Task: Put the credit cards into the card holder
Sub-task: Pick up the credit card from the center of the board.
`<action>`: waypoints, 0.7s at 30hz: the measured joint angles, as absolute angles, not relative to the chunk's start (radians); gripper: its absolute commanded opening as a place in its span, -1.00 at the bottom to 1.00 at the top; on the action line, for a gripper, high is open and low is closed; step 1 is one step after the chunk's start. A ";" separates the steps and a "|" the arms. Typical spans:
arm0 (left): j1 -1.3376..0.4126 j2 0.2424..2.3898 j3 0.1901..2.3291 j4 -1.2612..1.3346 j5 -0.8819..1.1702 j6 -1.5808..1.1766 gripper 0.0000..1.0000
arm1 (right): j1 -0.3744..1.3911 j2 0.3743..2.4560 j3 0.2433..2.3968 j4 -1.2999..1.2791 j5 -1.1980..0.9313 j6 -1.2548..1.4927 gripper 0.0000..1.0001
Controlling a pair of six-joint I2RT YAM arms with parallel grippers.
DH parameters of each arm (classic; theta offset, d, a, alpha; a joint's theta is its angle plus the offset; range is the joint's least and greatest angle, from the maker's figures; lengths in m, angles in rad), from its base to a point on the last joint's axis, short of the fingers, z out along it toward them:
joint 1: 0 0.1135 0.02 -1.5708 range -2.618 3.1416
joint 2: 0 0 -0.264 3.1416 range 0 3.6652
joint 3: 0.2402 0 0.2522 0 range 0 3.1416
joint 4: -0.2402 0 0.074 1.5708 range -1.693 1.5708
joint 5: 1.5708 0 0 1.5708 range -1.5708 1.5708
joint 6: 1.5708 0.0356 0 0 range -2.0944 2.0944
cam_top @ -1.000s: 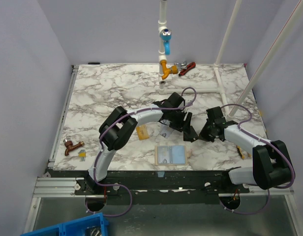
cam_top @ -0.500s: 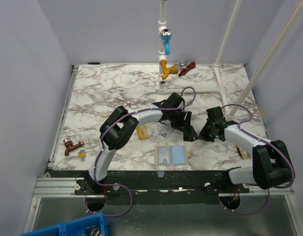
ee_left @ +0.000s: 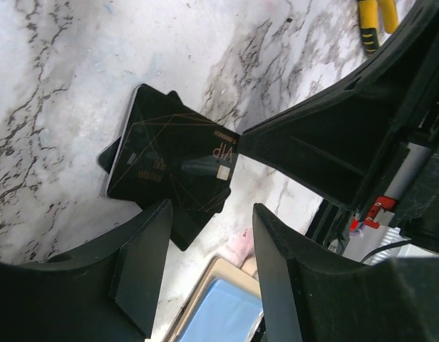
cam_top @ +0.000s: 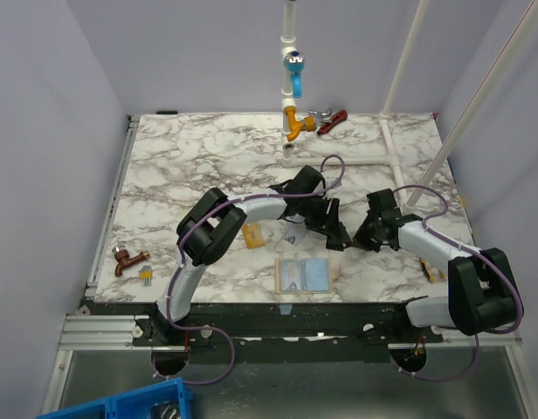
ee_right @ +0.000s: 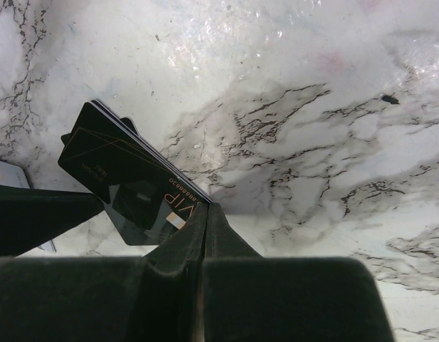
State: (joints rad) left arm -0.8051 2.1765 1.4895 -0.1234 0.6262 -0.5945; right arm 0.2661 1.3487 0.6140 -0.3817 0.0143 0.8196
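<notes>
My right gripper [ee_right: 207,206] is shut on one corner of the black credit card [ee_right: 127,178], by its VIP print. The card [ee_left: 173,164] hangs a little above the marble over another black card. My left gripper [ee_left: 205,263] is open, and its left finger [ee_left: 141,263] overlaps the card's lower edge. From above, both grippers [cam_top: 336,237] [cam_top: 358,237] meet tip to tip and hide the black card. The card holder [cam_top: 304,275] lies open just in front of them, light-blue inside up. The gold-orange card [cam_top: 251,233] and a pale card [cam_top: 293,235] lie left of it.
An orange and blue pipe fitting [cam_top: 294,122] and red-handled pliers [cam_top: 330,118] stand at the back edge. A copper tap [cam_top: 129,257] and small keys [cam_top: 147,273] lie at the front left. A blue bin [cam_top: 120,406] sits below the table.
The left gripper's jaws have narrowed around the black card's lower edge. The right gripper stays shut on the card and has hardly moved.
</notes>
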 measured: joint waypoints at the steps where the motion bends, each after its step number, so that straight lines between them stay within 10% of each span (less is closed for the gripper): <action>1: -0.805 2.177 1.488 -0.115 0.635 -0.599 0.00 | 0.266 1.349 0.614 -0.381 0.014 0.820 -0.99; 21: -0.764 2.082 1.459 -0.166 0.438 -0.483 0.09 | 0.266 1.367 0.616 -0.353 -0.005 0.823 -0.99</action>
